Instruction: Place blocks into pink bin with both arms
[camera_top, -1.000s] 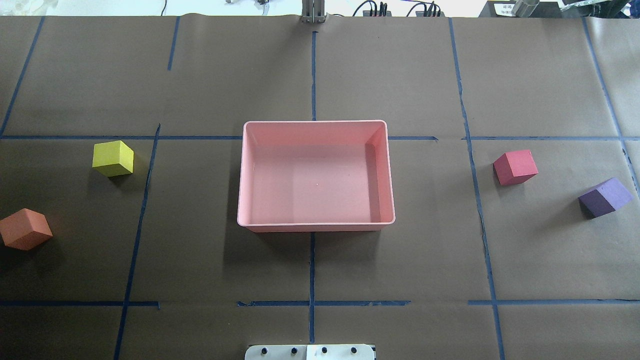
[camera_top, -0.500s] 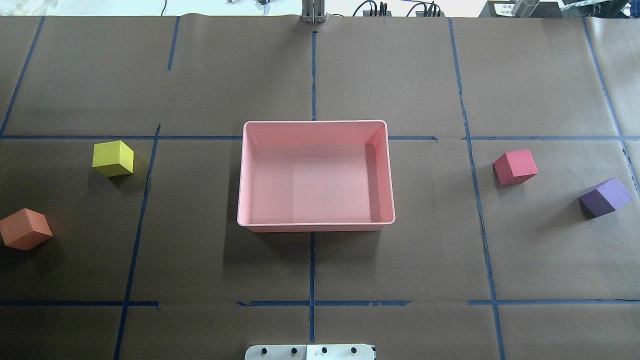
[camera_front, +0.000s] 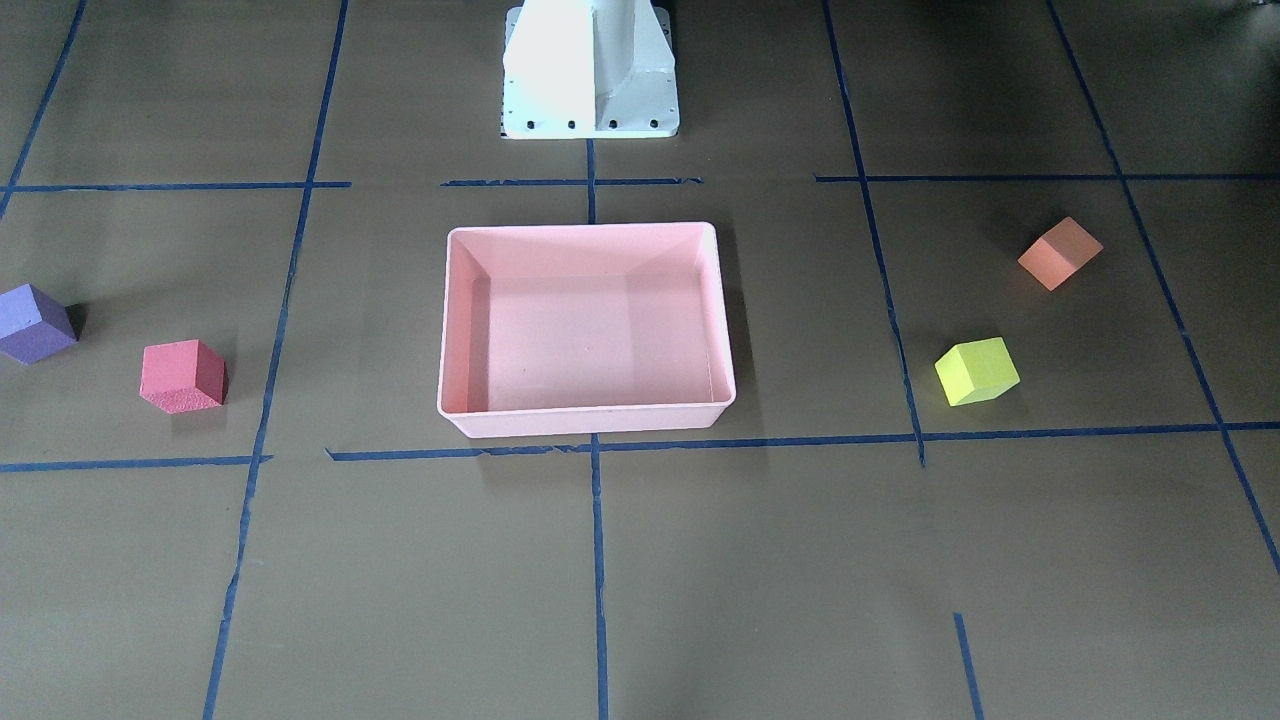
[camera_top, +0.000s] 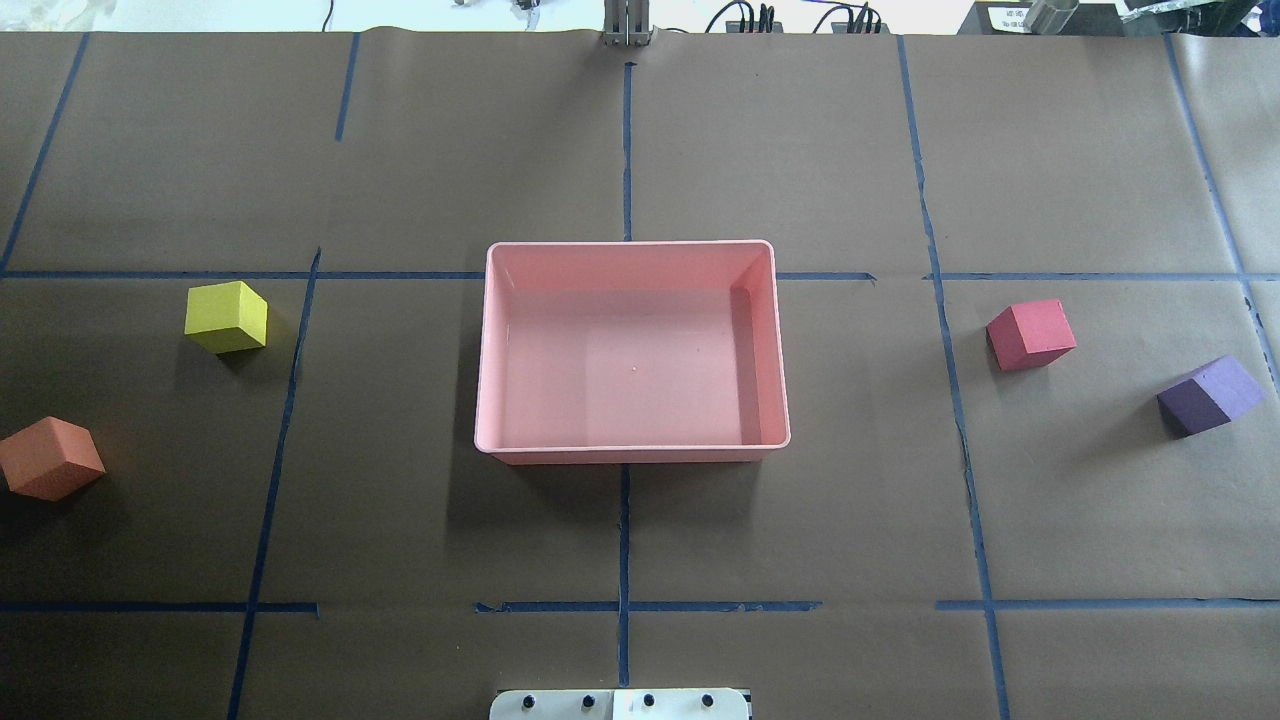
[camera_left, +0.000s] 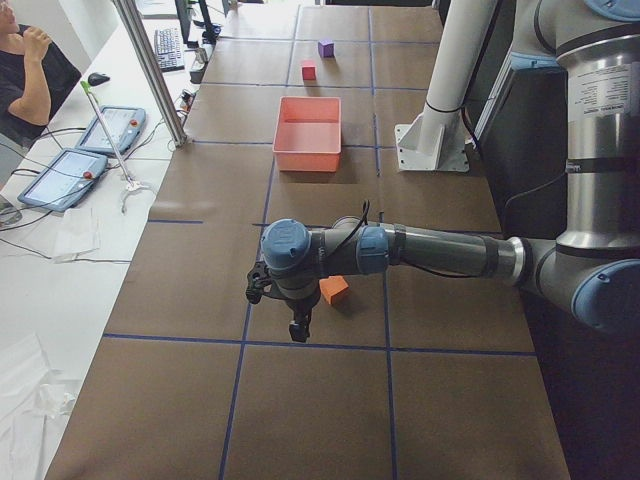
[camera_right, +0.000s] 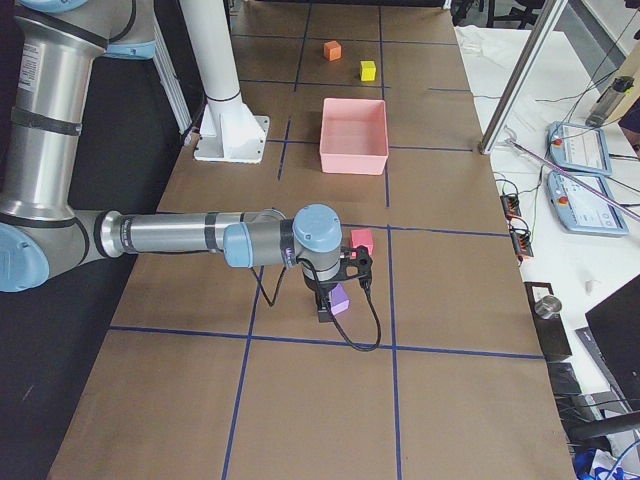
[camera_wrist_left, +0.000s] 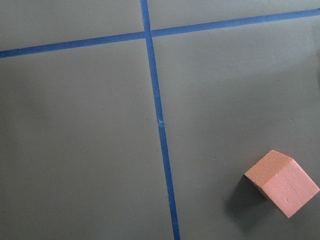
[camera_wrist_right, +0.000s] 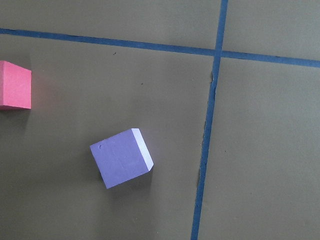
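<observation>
Pointing down at the table, the left gripper (camera_left: 298, 328) hung well above the level of the orange block (camera_left: 334, 290), with nothing visibly held. It showed only in a side view, but its fingers were spread wide open. The right gripper (camera_right: 322, 312) pointed down the same way, well above the level of the purple block (camera_right: 339, 298). It did not touch the block, and its fingers stood wide open too. Each wrist camera looked straight down on its own block lying on the brown paper (camera_top: 800, 520) near crossing blue tape lines (camera_top: 624, 540). Both arms reached out nearly level from the robot's side.

The red block (camera_top: 1030, 335) lay near the purple one, on the side toward the pink bin (camera_top: 630, 454). The yellow-green block (camera_top: 227, 316) lay likewise between the orange one and the bin. The bin sat mid-table in front of the white pedestal base (camera_front: 590, 70), well apart from both grippers. Its bare pink floor showed from wall to wall, and all four blocks lay outside it on the paper.
</observation>
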